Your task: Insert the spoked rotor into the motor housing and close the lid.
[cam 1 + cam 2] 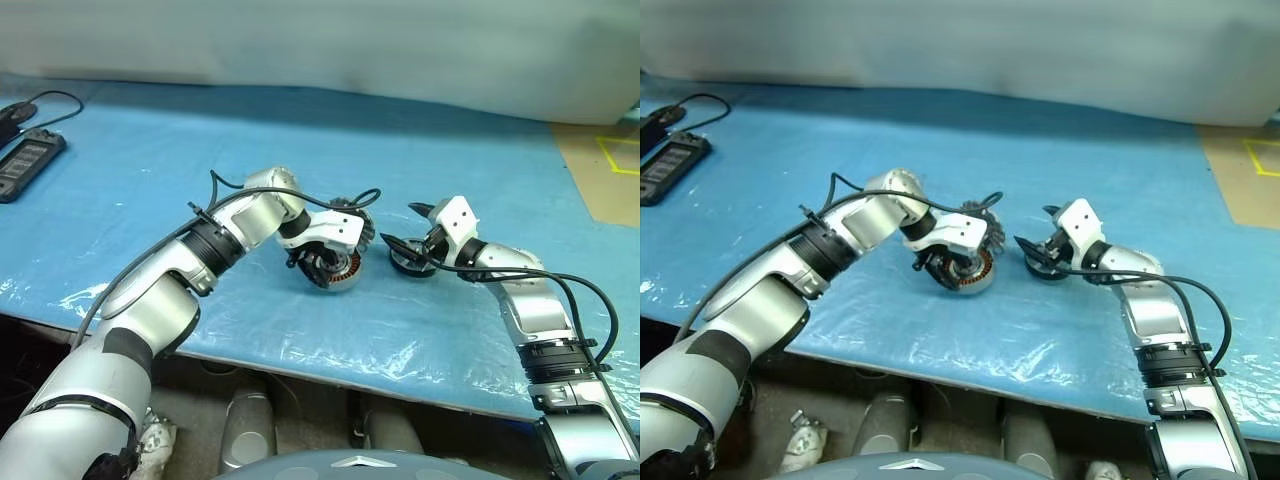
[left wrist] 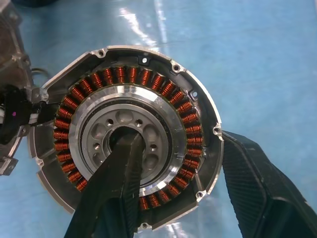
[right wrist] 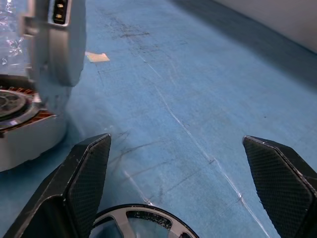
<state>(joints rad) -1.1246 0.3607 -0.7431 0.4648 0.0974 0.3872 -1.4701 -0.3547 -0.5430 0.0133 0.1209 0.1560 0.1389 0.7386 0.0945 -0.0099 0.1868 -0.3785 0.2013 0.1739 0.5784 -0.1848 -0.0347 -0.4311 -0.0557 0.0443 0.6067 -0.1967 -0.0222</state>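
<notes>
- Housing: motor housing [image 2: 131, 148] pinched by left gripper [image 1: 325, 262], one finger in the hub, one outside the rim; lower edge partly hidden by a finger.
- Right gripper [image 3: 190, 186] spread wide, holding nothing; spoked rotor [image 3: 143, 223] beneath, mostly cropped.

robot test bench in a lab or workshop

landmark: wide table [image 1: 480, 150] under a blue sheet and clear crinkled plastic film. motor housing [image 2: 130, 144], bare copper windings exposed, is held in the left gripper over the table, a machine part rather than a household item. dark handheld electronic device [image 1: 30, 163] with a black cable [image 1: 50, 100] sits at the table's far left corner. beyond the table's back edge, a plain pale wall [image 1: 320, 40]. off its right end, tan floor with yellow tape marking [image 1: 620, 155], the kind used to mark out work zones.
</notes>
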